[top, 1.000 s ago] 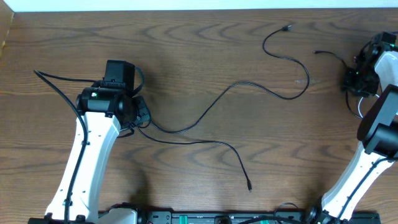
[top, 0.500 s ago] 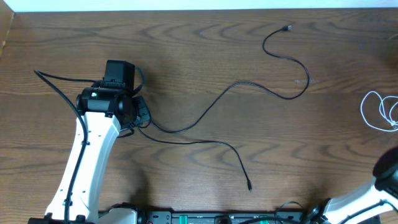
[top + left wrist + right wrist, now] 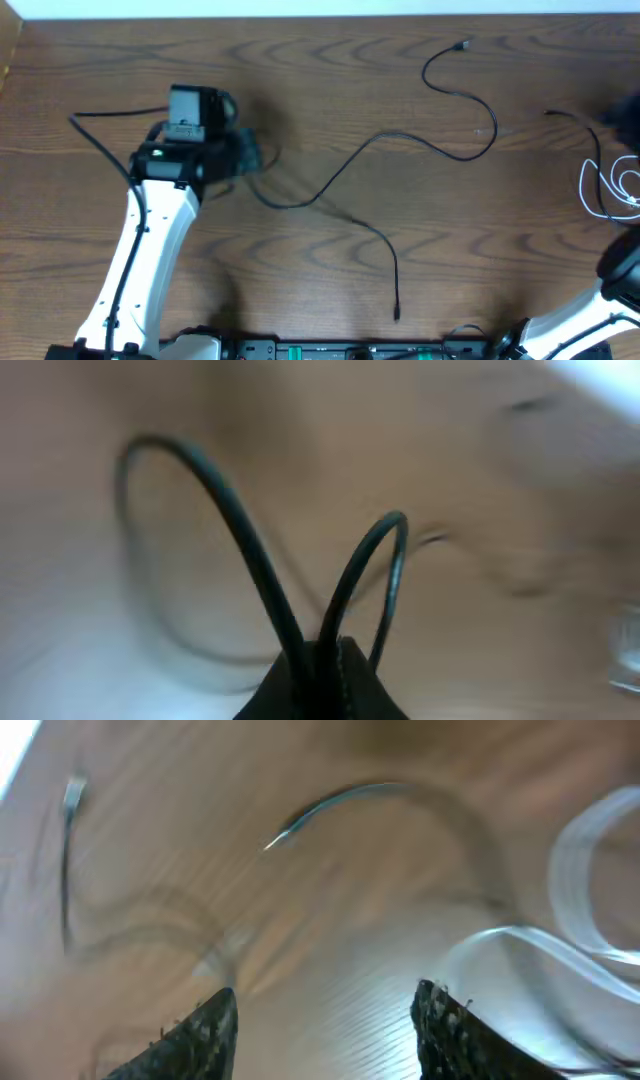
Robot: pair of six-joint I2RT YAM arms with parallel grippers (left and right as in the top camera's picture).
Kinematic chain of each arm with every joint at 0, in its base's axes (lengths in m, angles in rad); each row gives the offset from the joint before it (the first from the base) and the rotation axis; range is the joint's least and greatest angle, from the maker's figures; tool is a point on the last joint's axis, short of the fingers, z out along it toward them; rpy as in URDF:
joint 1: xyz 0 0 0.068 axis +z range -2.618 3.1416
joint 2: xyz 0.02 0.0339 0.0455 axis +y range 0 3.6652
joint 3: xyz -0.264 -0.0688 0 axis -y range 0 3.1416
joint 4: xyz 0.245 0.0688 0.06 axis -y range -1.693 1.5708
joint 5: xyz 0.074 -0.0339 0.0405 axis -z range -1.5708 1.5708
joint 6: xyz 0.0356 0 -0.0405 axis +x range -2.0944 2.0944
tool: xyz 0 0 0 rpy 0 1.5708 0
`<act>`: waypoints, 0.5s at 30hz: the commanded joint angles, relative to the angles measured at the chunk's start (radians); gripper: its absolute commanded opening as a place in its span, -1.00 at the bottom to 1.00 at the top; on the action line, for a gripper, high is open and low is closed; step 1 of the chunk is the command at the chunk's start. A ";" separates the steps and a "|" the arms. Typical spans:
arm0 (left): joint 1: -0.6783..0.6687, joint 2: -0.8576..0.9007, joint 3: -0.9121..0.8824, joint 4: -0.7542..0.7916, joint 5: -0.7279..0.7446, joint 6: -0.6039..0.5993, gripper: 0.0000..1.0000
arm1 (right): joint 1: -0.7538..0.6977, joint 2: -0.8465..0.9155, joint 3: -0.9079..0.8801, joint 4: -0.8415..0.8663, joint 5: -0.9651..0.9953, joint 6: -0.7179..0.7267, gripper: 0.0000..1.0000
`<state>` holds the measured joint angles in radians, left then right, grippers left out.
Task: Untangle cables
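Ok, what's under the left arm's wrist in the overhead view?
From above, the wrist hides the left gripper. Its own camera shows it shut on black cable, two loops rising from the tips. The cable's path beneath the arm is covered.

left gripper (image 3: 243, 153) shifted up and right, dragging pinched black cables (image 3: 300, 203) along. slack loop beside it pulled out. lower strand (image 3: 386, 245) now runs straighter, and its plug end (image 3: 397, 318) has slid further down in overhead view. right arm (image 3: 620, 270) has moved out to upper right edge, uncovering white cable (image 3: 597, 190) near another black cable end (image 3: 550, 113).
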<state>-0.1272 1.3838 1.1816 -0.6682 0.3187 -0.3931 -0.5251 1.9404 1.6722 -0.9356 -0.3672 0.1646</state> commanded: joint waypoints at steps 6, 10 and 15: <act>-0.323 -0.003 0.015 0.583 0.084 -0.130 0.28 | 0.295 -0.003 -0.002 -0.038 -0.051 -0.137 0.21; -0.323 -0.003 0.015 0.208 0.011 0.010 0.43 | 0.396 -0.003 -0.002 -0.034 0.010 -0.145 0.23; -0.323 -0.003 0.015 -0.199 -0.348 0.071 0.43 | 0.543 -0.003 -0.006 -0.047 0.006 -0.209 0.29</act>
<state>-0.4526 1.3857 1.1900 -0.7322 0.2390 -0.3691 -0.0513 1.9404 1.6703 -0.9779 -0.3653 0.0139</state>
